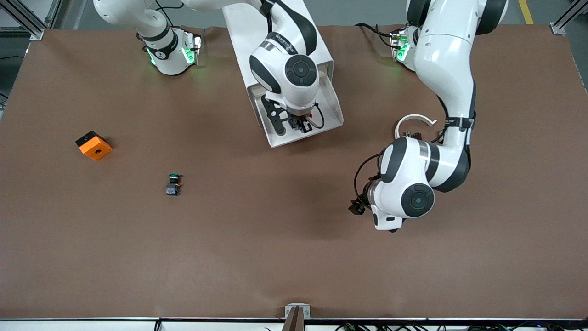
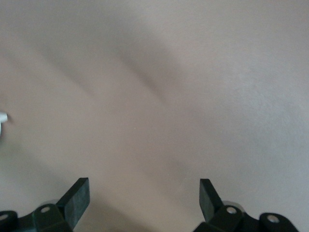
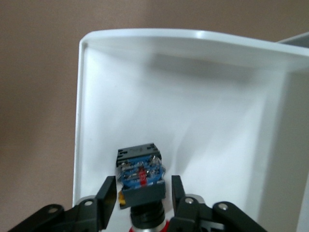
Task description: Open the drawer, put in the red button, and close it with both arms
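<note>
The drawer (image 1: 334,109) is pulled out of the white cabinet (image 1: 257,27) toward the front camera, and its white tray (image 3: 193,36) fills the right wrist view. The red button (image 3: 141,176) lies in the tray with its blue-grey base pointing away from the wrist camera and a sliver of red cap showing. My right gripper (image 1: 298,125) (image 3: 142,186) hangs in the drawer, open, with a finger on each side of the button and a small gap at both. My left gripper (image 1: 357,207) (image 2: 145,193) is open and empty over bare brown table.
The green-capped twin button (image 1: 173,184) lies on its side on the table toward the right arm's end. An orange block (image 1: 93,145) lies farther toward that end. A white curved piece (image 1: 413,120) lies beside the left arm.
</note>
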Motion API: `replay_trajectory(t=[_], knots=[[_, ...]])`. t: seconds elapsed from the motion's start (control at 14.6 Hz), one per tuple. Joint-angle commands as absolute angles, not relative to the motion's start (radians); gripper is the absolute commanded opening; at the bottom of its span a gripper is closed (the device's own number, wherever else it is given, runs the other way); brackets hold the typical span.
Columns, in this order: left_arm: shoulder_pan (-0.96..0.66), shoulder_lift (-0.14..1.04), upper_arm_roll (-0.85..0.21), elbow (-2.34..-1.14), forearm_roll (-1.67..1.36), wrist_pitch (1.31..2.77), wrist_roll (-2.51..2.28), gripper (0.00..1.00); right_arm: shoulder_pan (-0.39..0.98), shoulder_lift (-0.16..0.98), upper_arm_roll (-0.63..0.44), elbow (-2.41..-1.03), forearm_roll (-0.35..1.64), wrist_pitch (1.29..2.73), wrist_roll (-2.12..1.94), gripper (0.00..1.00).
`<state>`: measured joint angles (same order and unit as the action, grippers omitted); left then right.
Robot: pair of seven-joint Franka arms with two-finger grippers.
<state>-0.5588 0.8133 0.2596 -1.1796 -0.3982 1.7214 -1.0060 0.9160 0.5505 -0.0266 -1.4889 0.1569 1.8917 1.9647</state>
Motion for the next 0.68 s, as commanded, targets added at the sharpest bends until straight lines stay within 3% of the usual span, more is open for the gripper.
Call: replay_trajectory(t=[0.0, 0.07, 0.34, 0.62], knots=[[-0.571, 0.788, 0.276, -1.195, -0.364, 1.726, -0.843, 1.0, 0.928, 0.552, -0.038, -1.482, 0.178, 1.888, 1.976, 0.9], [-0.572, 0.788, 0.276, -1.195, -0.341, 1.729, -0.812, 1.0, 0.928, 0.551, -0.038, -1.482, 0.178, 1.887, 1.977, 1.0], [-0.594, 0.773, 0.265, -1.198, -0.273, 1.759, -0.796, 1.0, 0.91, 0.5, -0.044, -1.471, 0.178, 1.862, 1.968, 1.0], [-0.649, 0.77, 0.264, -1.206, -0.249, 1.798, -0.755, 1.0, 0.806, 0.393, -0.046, -1.433, 0.178, 1.702, 1.791, 1.0]])
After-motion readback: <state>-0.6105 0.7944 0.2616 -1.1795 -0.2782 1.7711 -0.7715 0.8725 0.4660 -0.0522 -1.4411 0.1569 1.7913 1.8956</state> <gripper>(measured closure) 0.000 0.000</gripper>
